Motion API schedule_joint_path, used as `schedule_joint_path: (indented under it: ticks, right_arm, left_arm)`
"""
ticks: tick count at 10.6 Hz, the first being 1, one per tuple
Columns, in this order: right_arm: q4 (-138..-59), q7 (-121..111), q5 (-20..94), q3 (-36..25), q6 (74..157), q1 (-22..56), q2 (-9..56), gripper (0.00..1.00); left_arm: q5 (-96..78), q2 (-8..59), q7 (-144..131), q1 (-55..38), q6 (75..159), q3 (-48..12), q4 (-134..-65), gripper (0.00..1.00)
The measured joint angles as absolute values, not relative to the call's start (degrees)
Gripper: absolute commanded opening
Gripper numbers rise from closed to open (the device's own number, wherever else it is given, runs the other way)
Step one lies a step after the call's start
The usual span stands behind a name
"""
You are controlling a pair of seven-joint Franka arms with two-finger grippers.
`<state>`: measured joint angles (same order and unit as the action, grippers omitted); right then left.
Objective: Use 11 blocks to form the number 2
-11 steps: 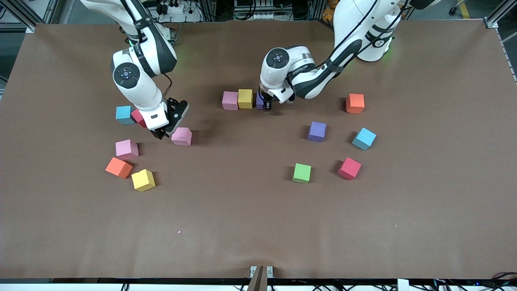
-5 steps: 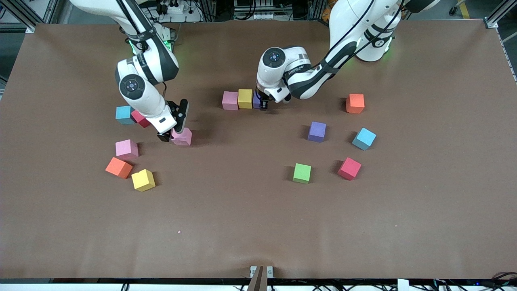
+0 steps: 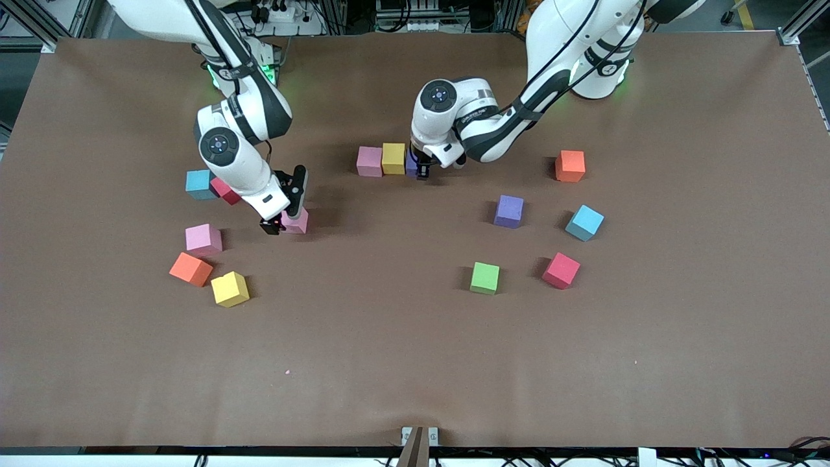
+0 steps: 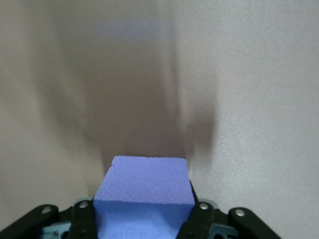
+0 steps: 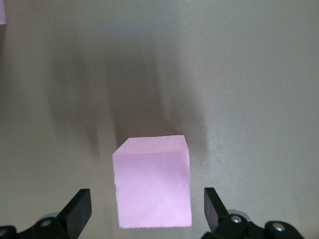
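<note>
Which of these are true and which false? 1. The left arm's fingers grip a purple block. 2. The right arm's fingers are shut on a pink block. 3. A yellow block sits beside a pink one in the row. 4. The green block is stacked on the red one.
1. True: the left gripper is shut on a purple block, next to the yellow block.
2. False: the right gripper is open, its fingers on either side of a pink block without closing.
3. True: that yellow block touches a second pink block.
4. False: the green block lies on the table, apart from the red block.
</note>
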<state>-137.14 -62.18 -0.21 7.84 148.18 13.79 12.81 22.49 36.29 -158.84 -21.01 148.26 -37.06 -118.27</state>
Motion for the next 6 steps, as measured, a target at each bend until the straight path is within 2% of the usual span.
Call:
schedule_joint_path:
  ticks: [3, 4, 5, 6]
  right_arm:
    - [-137.13, -62.24, -0.21, 7.93, 149.75, 13.80, 14.50, 1.00]
    - [-137.13, -62.25, -0.21, 7.94, 150.32, 13.80, 14.91, 1.00]
    - [-137.13, -62.26, -0.21, 7.95, 151.01, 13.80, 15.28, 1.00]
    - [-137.13, -62.27, -0.21, 7.99, 151.32, 13.80, 15.56, 0.98]
  left_arm:
    - [22.49, 36.36, -158.85, -21.37, 148.26, -36.98, -118.07, 0.44]
    - [22.49, 36.37, -158.86, -21.44, 148.26, -36.95, -118.05, 0.60]
    - [22.49, 36.38, -158.86, -21.47, 148.26, -36.92, -118.02, 1.00]
    - [22.49, 36.39, -158.90, -21.47, 148.26, -36.90, -117.97, 1.00]
